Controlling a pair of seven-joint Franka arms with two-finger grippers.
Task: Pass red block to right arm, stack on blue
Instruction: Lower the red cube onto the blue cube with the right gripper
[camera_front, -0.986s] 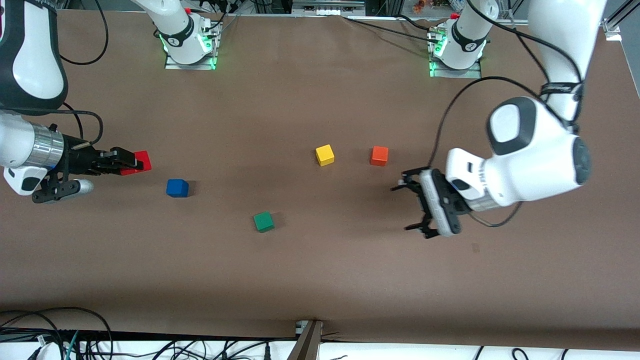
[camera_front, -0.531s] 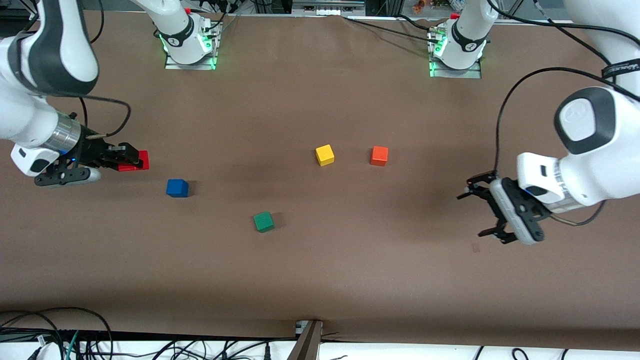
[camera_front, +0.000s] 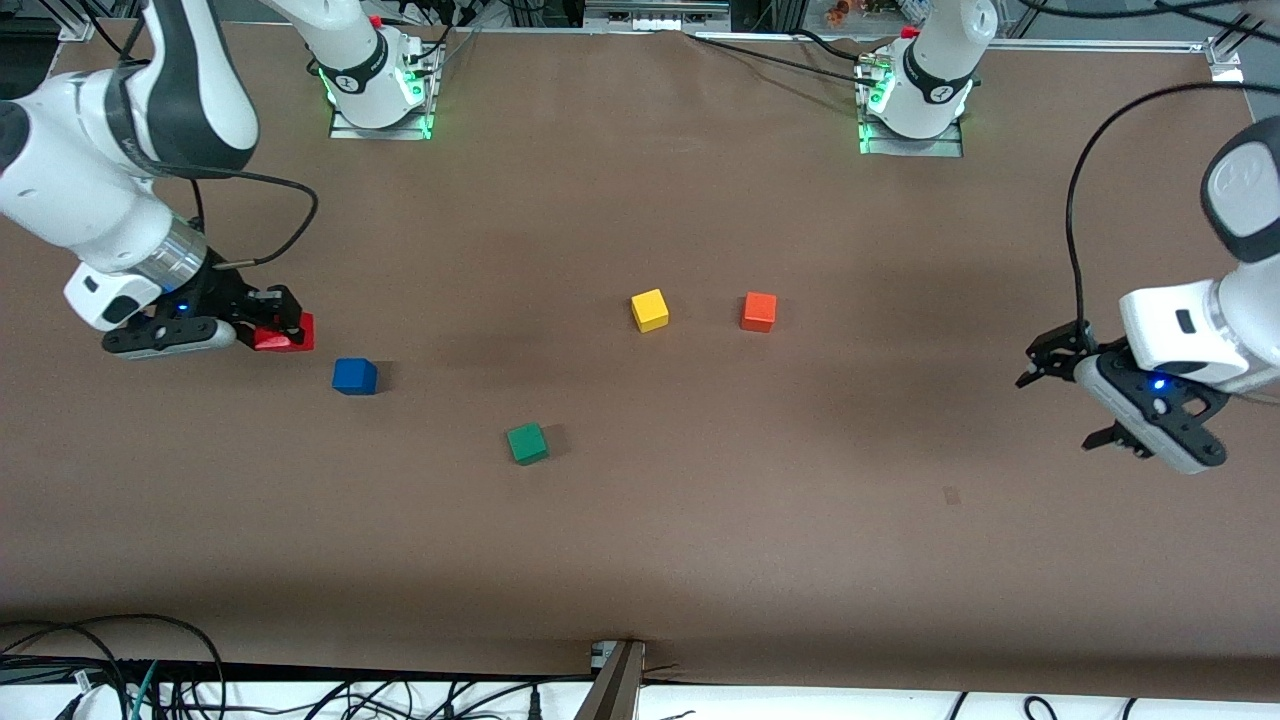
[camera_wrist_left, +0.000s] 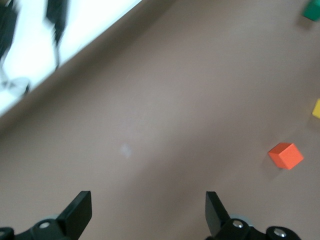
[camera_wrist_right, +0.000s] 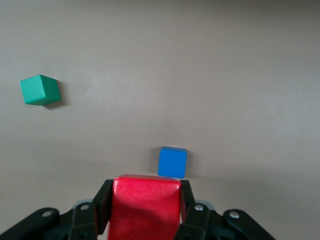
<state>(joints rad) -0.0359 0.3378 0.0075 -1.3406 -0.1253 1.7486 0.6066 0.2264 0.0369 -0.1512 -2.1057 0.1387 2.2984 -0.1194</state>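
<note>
The right gripper has its black fingers closed on the red block, one finger on each side face, as the right wrist view shows. It carries the block in the air over the table at the right arm's end, just short of the blue block. Gripping the sides leaves the block's underside free, which is what a clean stack calls for. The blue block lies flat on the table, apart from the others, so there is room to come down on it; in the right wrist view it sits just ahead of the red one.

The handover looks done, and the stacking is still to come: the red block has to be brought squarely above the blue one and lowered.

The left gripper has its fingers spread wide and holds nothing, over bare table at the left arm's end, still moving out of the way. The green block, yellow block and orange block lie untouched mid-table.
</note>
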